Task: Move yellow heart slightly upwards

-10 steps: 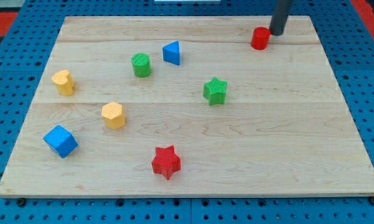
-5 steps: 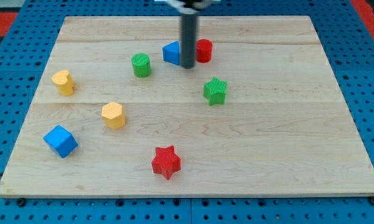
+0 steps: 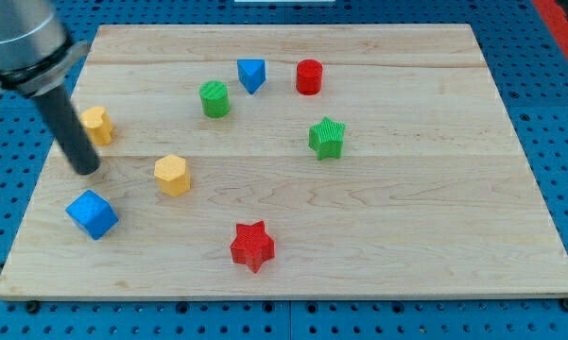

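Observation:
The yellow heart (image 3: pixel 97 125) lies near the board's left edge. My tip (image 3: pixel 85 171) rests on the board just below and slightly left of the heart, the rod's shaft crossing close to the heart's left side. I cannot tell whether the rod touches the heart. The blue cube (image 3: pixel 92 213) sits just below my tip, and the yellow hexagon (image 3: pixel 171 175) lies to my tip's right.
A green cylinder (image 3: pixel 214 98), a blue triangle (image 3: pixel 251 74) and a red cylinder (image 3: pixel 308 76) stand near the view's top. A green star (image 3: pixel 327 138) is right of centre and a red star (image 3: pixel 252 246) near the bottom. The wooden board (image 3: pixel 425 227) sits on a blue pegboard.
My rod swept from the top right across to the board's left side. The red cylinder moved left to beside the blue triangle, and the triangle shifted slightly up and left.

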### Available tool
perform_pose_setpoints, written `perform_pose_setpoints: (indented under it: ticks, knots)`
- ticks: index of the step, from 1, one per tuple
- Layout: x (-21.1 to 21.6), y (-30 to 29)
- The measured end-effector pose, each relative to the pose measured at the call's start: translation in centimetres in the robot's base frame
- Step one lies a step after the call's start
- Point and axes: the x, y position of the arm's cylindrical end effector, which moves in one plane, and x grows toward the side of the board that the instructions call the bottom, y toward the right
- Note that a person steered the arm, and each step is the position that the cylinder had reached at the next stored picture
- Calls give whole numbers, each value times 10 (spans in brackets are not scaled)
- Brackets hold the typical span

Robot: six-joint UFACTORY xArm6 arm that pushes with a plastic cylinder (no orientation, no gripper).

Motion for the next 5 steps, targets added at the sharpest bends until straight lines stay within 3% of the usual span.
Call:
perform_pose_setpoints:
  ticks: [1,3,4,5]
  knots:
    - [4,-51]
    - [-84,16]
    - [-97,46]
    - [-139,48]
